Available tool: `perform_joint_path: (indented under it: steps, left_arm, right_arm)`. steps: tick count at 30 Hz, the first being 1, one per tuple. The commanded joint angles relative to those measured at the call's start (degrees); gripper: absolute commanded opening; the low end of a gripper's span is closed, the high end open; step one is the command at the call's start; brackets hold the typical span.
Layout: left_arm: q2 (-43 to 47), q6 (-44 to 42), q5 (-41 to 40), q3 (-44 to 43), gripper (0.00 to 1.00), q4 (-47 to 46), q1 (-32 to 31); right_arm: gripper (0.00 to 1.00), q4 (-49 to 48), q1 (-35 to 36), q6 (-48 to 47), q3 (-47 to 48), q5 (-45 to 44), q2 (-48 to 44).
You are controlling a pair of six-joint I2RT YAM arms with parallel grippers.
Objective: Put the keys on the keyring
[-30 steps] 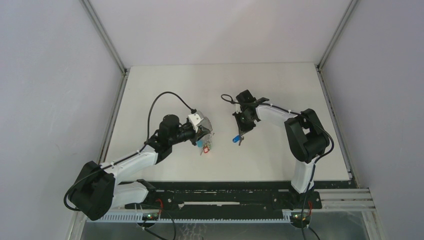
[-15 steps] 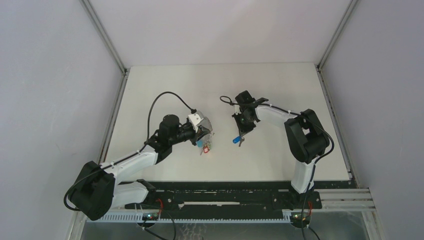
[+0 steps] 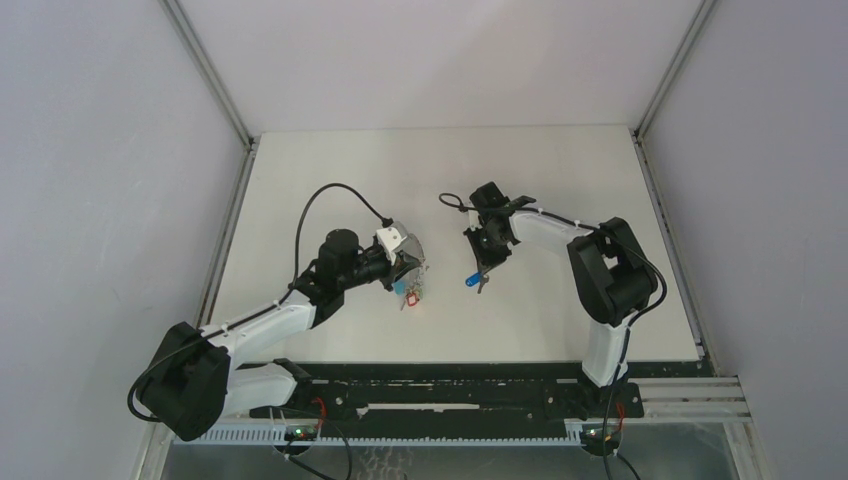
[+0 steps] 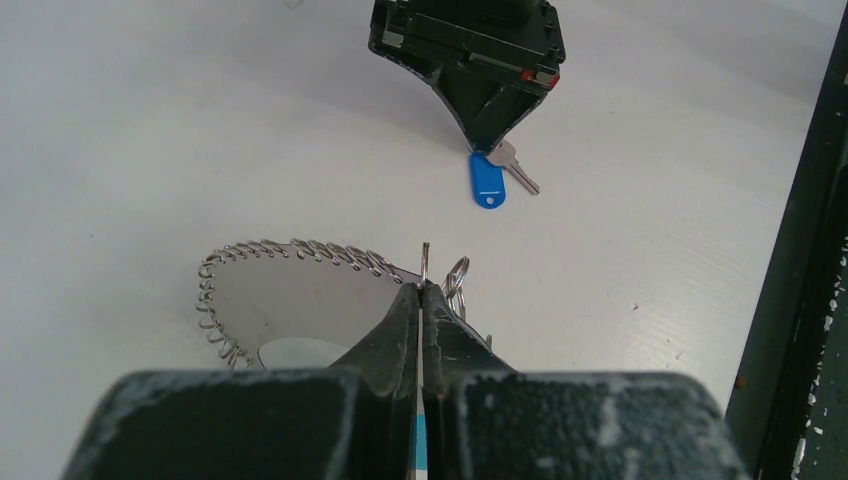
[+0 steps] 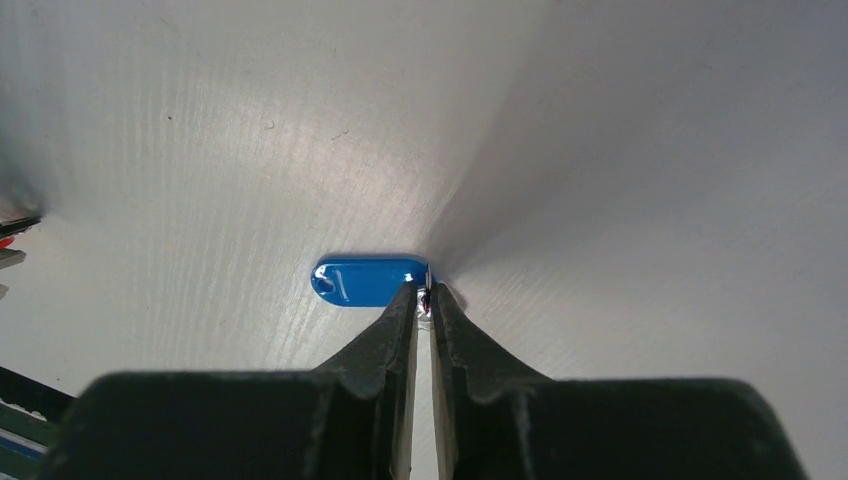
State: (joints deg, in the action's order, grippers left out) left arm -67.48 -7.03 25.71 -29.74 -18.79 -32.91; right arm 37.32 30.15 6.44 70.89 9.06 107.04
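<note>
The key is all silver, with a dark-blue oval tag beside it; it lies on the white table [image 3: 330, 180], and also shows in the top view [image 3: 468, 281] and the left wrist view [image 4: 487, 185]. My right gripper [image 5: 424, 291] points down with its tips pinched on the small silver part at the tag's right end; it shows in the top view [image 3: 482, 271] too. My left gripper [image 4: 422, 286] is shut on the keyring [image 4: 300, 247], a flat grey piece edged with small silver wire rings. One wire end sticks up past the tips. Red and cyan bits hang under it [image 3: 408, 294].
The right gripper [image 4: 487, 140] stands just beyond the keyring in the left wrist view. Grey enclosure walls and metal posts [image 3: 210, 75] border the table. A black rail [image 3: 450, 385] runs along the near edge. Black cables loop over both arms.
The right arm has shifted very slightly to the left. The left arm and the keyring have not moved.
</note>
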Motion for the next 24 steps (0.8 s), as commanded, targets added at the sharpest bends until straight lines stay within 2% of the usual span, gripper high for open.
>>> perform_joint_path:
  steps: [1,7,12,24]
  left_arm:
    - [0.95,0.47,1.18,0.54,0.0,-3.89,0.21]
    - [0.93,0.5,1.18,0.49,0.0,-3.88,0.21]
    - [1.1,0.39,1.09,0.51,0.0,-3.89,0.21]
    - [1.61,-0.4,2.85,0.6,0.0,-3.89,0.21]
  right_arm:
    - [0.09,-0.32,0.32,-0.29,1.59,-0.47,0.57]
    - [0.07,0.11,0.28,-0.28,1.61,-1.13,0.67]
    - [0.0,0.63,0.47,-0.75,1.57,-1.38,-0.29]
    - [0.0,-2.05,2.5,-7.85,-3.68,-2.17,-15.78]
